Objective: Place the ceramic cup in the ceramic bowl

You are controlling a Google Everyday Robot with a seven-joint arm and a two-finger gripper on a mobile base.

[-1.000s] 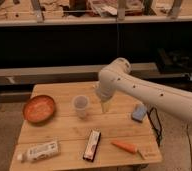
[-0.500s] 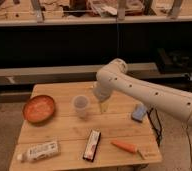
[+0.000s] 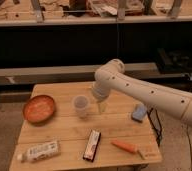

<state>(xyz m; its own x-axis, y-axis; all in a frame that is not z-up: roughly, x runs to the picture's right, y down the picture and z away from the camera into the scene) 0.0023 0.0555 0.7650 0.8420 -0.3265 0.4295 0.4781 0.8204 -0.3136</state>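
Near the middle of the bench (image 3: pixel 64 131), the ceramic cup (image 3: pixel 81 106) stands upright with its mouth up. The ceramic bowl (image 3: pixel 39 108) sits at its 9 o'clock, near but apart. Your end effector (image 3: pixel 102 106) hangs at the cup's 3 o'clock, just beside it, pointing down with its jaws spread wide and nothing held. Whether it touches the cup wall, I cannot tell.

Expect the cup to be light, rigid and brittle, with a glaze that may be slippery. It tapers to a wider rim, so a hold across the body just below the flare should keep it from sliding down out of the jaws. Squeeze moderately and set it down softly, since ceramic on ceramic can chip. The bowl is shallow with a sloped inside, so the cup could lean or the bowl could skate if you nudge it.

The bench is flat slatted wood. Nothing lies between cup and bowl. From the cup:
- a white labelled bottle (image 3: pixel 39 150) lies at 7 o'clock
- a black rectangular packet (image 3: pixel 92 145) at 6 o'clock
- an orange carrot-shaped item (image 3: pixel 124 146) at 4 o'clock
- a blue block (image 3: pixel 139 113) at 3 o'clock, beyond the end effector

Dark shelving (image 3: pixel 54 47) stands behind the bench at 12 o'clock, and the floor (image 3: pixel 4 125) around it is speckled.
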